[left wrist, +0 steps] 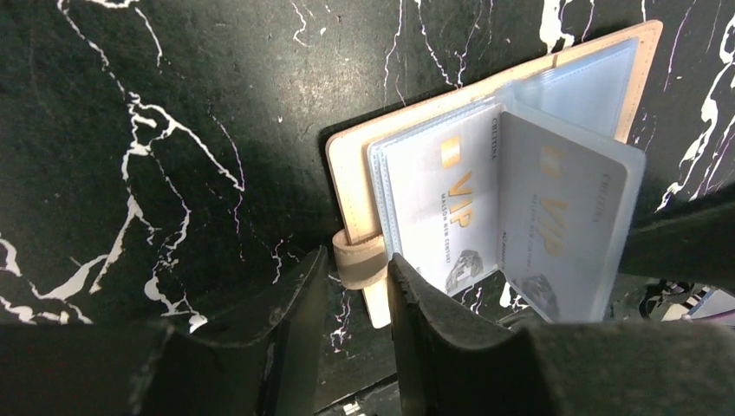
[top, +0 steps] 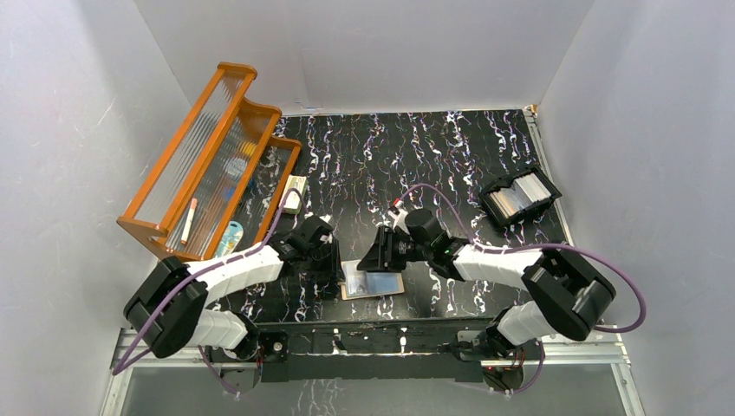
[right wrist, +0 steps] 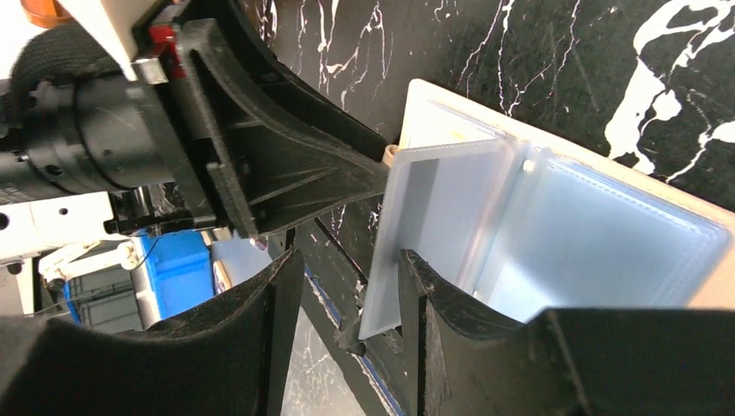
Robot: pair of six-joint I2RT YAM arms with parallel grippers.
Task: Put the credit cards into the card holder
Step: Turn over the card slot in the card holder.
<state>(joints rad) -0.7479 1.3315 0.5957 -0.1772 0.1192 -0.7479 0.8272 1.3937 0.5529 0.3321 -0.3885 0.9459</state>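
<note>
The tan card holder (top: 351, 290) lies open near the table's front edge. In the left wrist view it (left wrist: 351, 160) holds a pale VIP credit card (left wrist: 442, 199) in a clear pocket. A second VIP card (left wrist: 563, 225) sits in a clear leaf that stands raised. My left gripper (left wrist: 357, 277) has its jaws narrow, opening around the holder's snap tab (left wrist: 360, 260). My right gripper (right wrist: 347, 303) is open. The raised leaf (right wrist: 433, 217) has its lower corner between its fingers, against the right finger (right wrist: 416, 286). In the top view the left gripper (top: 329, 264) and right gripper (top: 380, 253) flank the holder.
An orange wooden rack (top: 208, 156) with ribbed clear panels stands at the back left, with a small white box (top: 295, 195) beside it. A black compartment tray (top: 518, 195) with cards sits at the right. The table's front edge runs just below the holder.
</note>
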